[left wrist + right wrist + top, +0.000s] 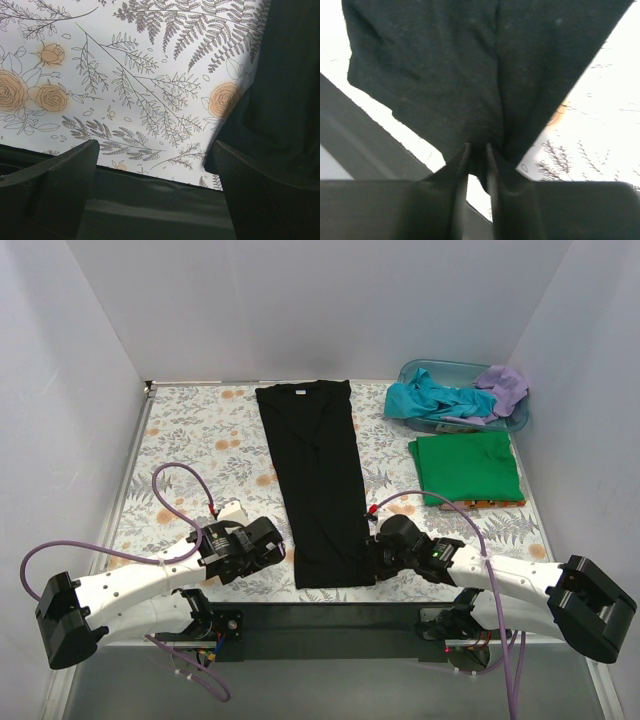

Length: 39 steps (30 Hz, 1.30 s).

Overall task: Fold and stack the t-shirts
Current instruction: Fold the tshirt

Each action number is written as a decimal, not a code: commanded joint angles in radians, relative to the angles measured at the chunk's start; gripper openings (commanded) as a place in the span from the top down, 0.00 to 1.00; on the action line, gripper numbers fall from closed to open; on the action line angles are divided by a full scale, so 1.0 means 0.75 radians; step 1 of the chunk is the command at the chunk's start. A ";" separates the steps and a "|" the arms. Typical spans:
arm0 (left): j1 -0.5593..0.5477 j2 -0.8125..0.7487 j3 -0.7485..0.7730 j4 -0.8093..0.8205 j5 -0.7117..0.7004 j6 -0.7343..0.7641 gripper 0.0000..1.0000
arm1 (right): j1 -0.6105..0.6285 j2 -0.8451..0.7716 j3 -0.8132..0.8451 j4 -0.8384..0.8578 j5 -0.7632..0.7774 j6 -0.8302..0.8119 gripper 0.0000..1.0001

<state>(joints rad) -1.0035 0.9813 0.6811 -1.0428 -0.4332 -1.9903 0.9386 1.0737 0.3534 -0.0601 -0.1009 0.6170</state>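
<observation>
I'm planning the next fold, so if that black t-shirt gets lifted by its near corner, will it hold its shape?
Probably not: the black t-shirt lies limp and flat, so it should drape. It puckers at the right gripper, suggesting thin, light cloth.

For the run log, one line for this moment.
black t-shirt: folded strip | right fingers: pinching its near hem | left fingers: open

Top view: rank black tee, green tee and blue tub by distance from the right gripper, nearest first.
1. black t-shirt: its near hem is at the right gripper.
2. green t-shirt: folded, farther back, right side.
3. blue tub: far right corner.
</observation>
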 commanded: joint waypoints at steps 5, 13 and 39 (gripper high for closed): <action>0.006 -0.024 0.016 -0.005 -0.032 -0.265 0.02 | 0.029 -0.032 0.056 -0.053 0.067 -0.015 0.93; 0.006 -0.016 0.020 0.016 -0.024 -0.244 0.02 | 0.047 -0.139 0.150 -0.016 0.006 -0.066 0.99; 0.006 0.029 -0.047 0.167 0.052 -0.163 0.02 | 0.055 0.057 0.167 -0.161 0.247 -0.080 0.57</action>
<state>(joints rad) -1.0035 0.9863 0.6514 -0.9432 -0.4007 -1.9915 0.9768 1.1152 0.4450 -0.1822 0.0612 0.5686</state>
